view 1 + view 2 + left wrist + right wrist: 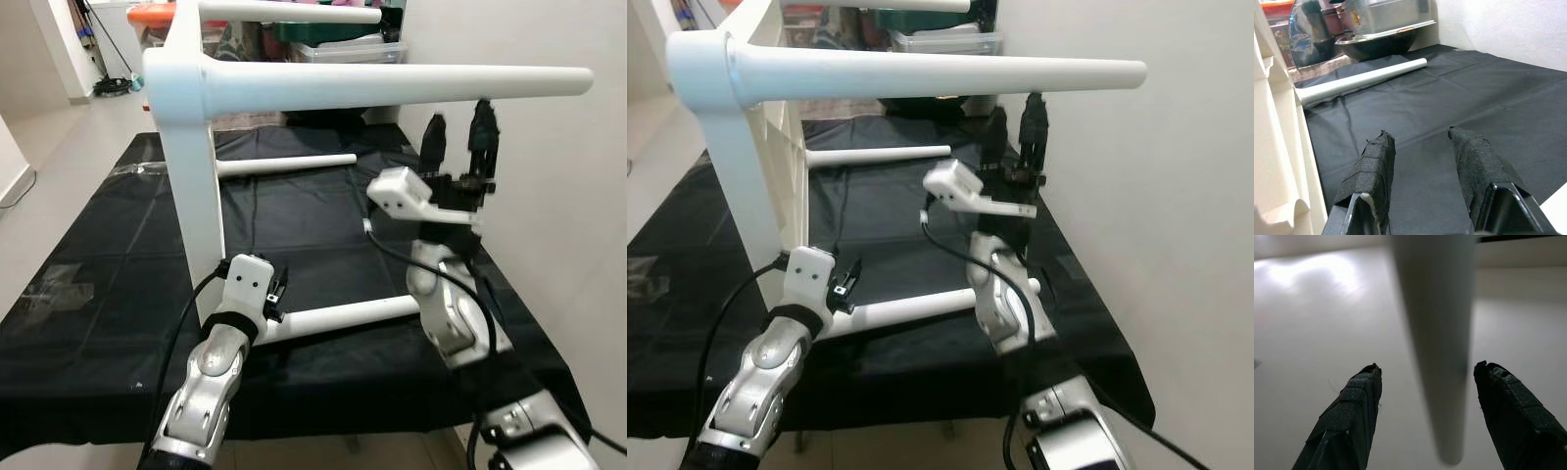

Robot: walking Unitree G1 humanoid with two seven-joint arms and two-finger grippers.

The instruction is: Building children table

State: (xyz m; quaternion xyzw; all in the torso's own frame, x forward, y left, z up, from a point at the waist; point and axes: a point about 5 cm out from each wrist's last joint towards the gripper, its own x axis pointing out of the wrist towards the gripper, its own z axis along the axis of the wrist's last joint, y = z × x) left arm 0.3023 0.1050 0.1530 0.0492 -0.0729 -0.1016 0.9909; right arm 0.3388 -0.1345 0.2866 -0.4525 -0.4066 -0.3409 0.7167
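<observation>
Right wrist view is showing the right tool (458, 132) standing wide open, its fingers pointing up just below the upper leg (392, 81) of the white children's table (186, 147), which is lying on its side on the black-covered worktop (98, 245). That leg's long axis is running crosswise between the fingers, above them and untouched. The left tool (1425, 166), also open and empty, is hovering near the lower leg (343, 315); the right arm looks nearer to a grasp.
</observation>
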